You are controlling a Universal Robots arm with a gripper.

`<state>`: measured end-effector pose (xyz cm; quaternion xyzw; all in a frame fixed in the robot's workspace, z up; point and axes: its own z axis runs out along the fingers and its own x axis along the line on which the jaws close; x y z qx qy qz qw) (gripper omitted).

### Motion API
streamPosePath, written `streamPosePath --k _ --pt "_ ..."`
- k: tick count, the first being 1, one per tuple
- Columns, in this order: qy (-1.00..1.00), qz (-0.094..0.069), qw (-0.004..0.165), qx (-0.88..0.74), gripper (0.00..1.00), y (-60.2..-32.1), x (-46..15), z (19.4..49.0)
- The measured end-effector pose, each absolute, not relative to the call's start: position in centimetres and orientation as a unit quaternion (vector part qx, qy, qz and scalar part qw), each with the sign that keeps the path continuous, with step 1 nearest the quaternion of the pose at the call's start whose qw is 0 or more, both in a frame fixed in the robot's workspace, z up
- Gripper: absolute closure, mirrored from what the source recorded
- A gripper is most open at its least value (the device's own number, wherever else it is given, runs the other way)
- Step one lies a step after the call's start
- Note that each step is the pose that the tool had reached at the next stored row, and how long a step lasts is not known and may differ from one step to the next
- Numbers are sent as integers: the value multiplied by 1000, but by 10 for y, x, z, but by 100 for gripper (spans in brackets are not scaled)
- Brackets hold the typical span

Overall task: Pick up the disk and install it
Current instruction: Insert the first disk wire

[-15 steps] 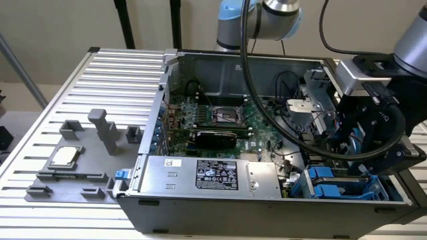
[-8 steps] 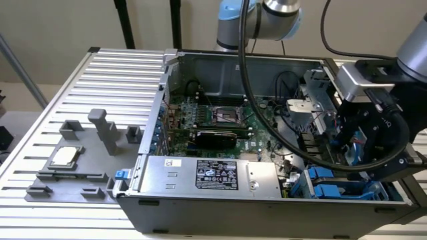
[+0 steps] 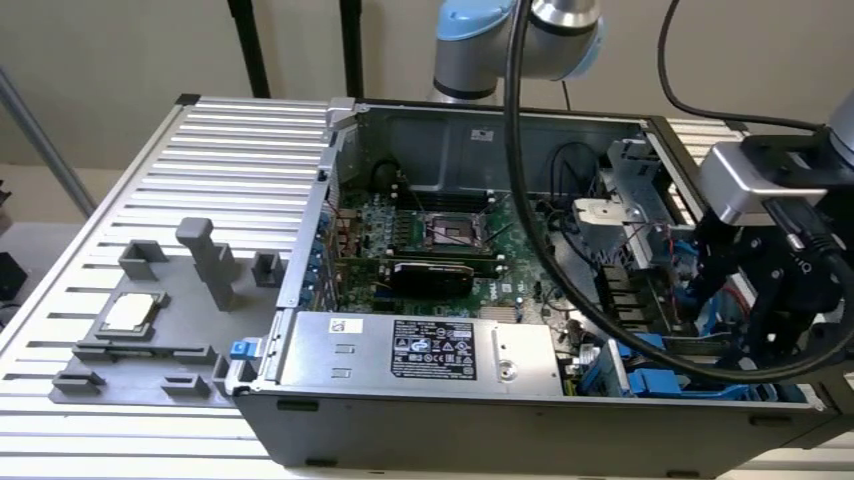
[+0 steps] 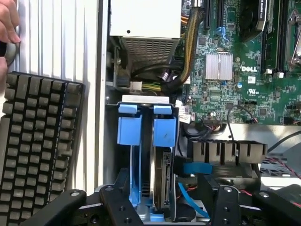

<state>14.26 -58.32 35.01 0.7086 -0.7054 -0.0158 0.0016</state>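
**A:** Nearest first. How does the gripper stand?

**B:** The gripper (image 4: pixel 164 200) hangs over the near corner of the computer case (image 3: pixel 534 430), on the exterior view's right. Its black fingers (image 4: pixel 117 207) are spread wide and pinch nothing.

**A:** And the disk?

**B:** The disk (image 4: pixel 164 141) stands on edge in the drive bay at that same corner. It sits between the two fingers, and neither touches it. A second blue carrier (image 4: pixel 129 132) stands just beside it, parallel.

**A:** What else is close by?

**B:** A keyboard (image 4: pixel 37 150) lies on the slatted table (image 4: pixel 61 37), just outside the case wall by the bay. A person's hand (image 4: pixel 7 28) is near one end of it.

**A:** Further in?

**B:** The power supply (image 3: pixel 400 350) runs along the case's near edge, and the motherboard (image 3: pixel 441 225) lies beyond it, mid-case.

**A:** And off to the side?

**B:** A grey fixture tray (image 3: pixel 147 330) sits near the table's edge on the exterior view's left, with a small square chip (image 3: pixel 131 312) on it.

**A:** Farthest back?

**B:** The arm's blue-and-silver joint (image 3: pixel 521 40) rises behind the case's far wall.
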Motion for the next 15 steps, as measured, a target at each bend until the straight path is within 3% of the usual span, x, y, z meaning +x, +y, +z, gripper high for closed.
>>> streamPosePath --k 15 --pt "-699 -26 -8 715 0 -593 168 352"
